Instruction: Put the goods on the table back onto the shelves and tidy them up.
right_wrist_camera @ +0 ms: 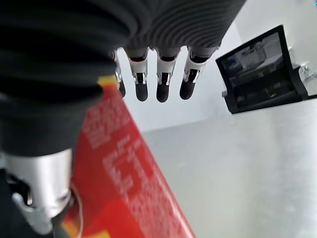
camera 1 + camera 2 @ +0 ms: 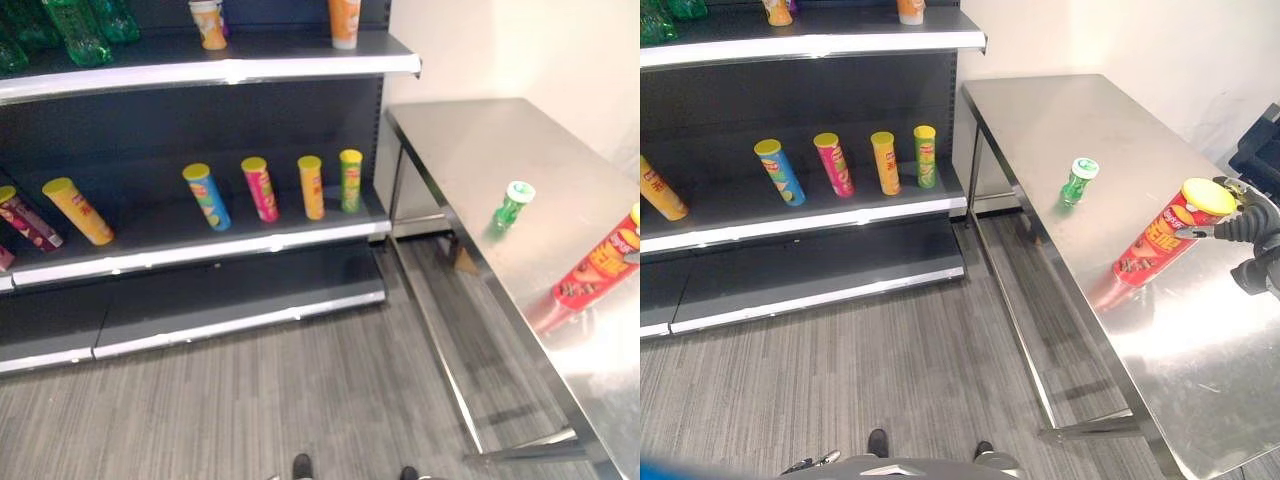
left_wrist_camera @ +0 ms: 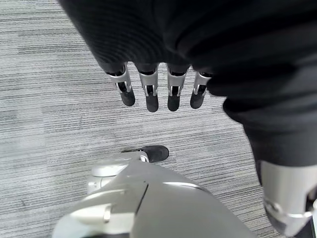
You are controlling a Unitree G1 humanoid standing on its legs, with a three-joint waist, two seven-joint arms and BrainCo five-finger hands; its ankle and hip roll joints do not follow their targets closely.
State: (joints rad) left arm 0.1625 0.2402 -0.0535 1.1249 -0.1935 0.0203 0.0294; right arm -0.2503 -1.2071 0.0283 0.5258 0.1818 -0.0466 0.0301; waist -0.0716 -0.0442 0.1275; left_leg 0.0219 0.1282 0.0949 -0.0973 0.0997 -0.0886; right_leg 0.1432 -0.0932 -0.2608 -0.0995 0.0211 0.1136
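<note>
Red can (image 2: pixel 1162 240) stands on the desk (image 2: pixel 1095 130), just at nine o'clock of the right hand (image 2: pixel 1246 226); fingers straight, empty; left hand (image 3: pixel 158 89) hangs relaxed.

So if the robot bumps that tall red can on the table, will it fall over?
Probably. The red can is tall and narrow and stands upright on the smooth steel table, so a push near its yellow lid could tip it. Being round, it might then roll. The right hand, fingers straight, is by the lid.
</note>
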